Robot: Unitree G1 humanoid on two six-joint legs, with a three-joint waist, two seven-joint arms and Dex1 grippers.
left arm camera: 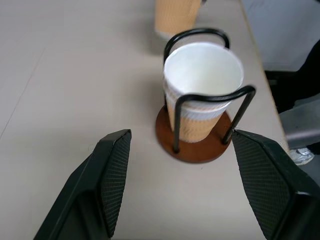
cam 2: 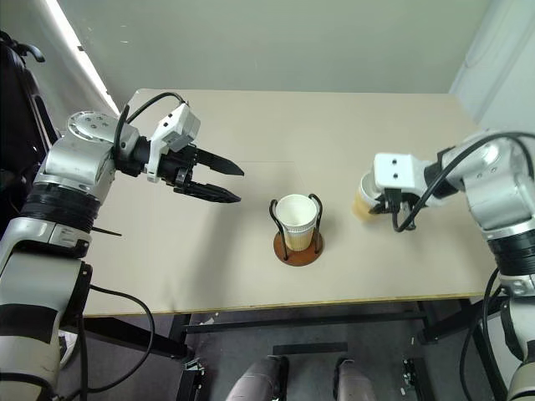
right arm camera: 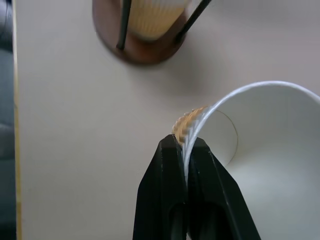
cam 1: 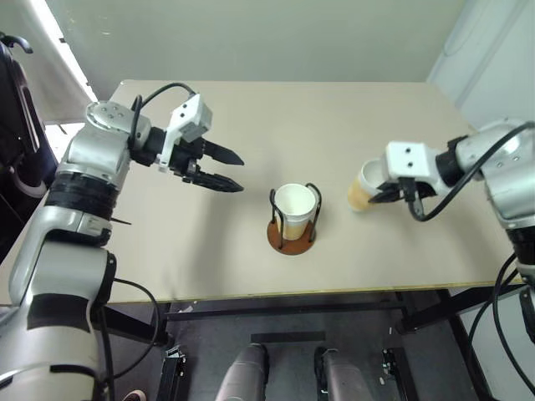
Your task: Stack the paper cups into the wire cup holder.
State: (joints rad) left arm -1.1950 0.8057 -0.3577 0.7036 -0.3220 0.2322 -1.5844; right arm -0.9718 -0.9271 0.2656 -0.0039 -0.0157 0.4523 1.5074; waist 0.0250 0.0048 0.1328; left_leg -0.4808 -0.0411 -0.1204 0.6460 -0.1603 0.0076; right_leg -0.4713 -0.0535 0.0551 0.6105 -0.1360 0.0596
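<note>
1. The left gripper (cam 1: 232, 171) hovered above the table (cam 1: 334, 117), well to the left of the wire cup holder (cam 1: 292, 221). Its two black fingers were spread apart, held nothing, and pointed toward the holder.
2. The wire cup holder stood upright near the middle of the table, close to the front edge, on its round reddish-brown base. Paper cups (cam 1: 295, 209) sat nested inside its black wire loops, open mouth up, with more than one rim band visible in the left wrist view.
3. To the right of the holder, apart from it, the right gripper (right arm camera: 187, 150) had its fingers pressed together on the rim of another paper cup (cam 1: 363, 189). That cup was tilted.
</note>
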